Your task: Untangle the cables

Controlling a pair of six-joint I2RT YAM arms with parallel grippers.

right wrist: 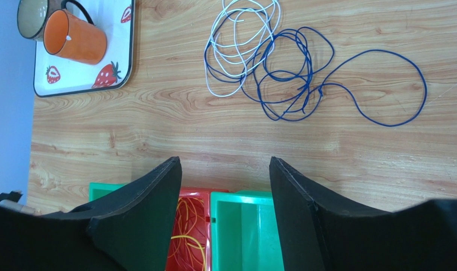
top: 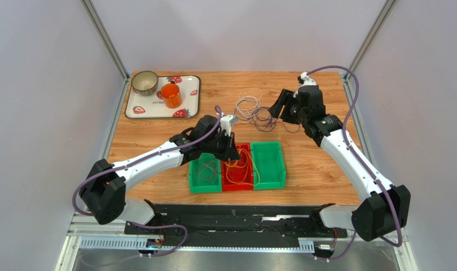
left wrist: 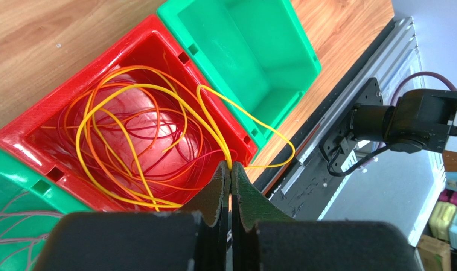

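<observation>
Currently pinching the yellow cable (left wrist: 211, 121) tight in the left pincer (left wrist: 231, 169) right over the red bin (left wrist: 72, 76) — leaving a loop draped past the rim. Holding the right pincer (right wrist: 225, 164) wide apart, gripping nothing, above the table (right wrist: 157, 130). Facing the blue cable (right wrist: 296, 76) and white cable (right wrist: 236, 42) tangle straight ahead of the right pincer — lying flat, well apart from the left one, so probably calling for the right arm next.

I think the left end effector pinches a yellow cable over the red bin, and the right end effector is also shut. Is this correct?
Not quite: the right end effector is open, as the right wrist view shows. The left end effector does pinch a yellow cable over the red bin.
</observation>
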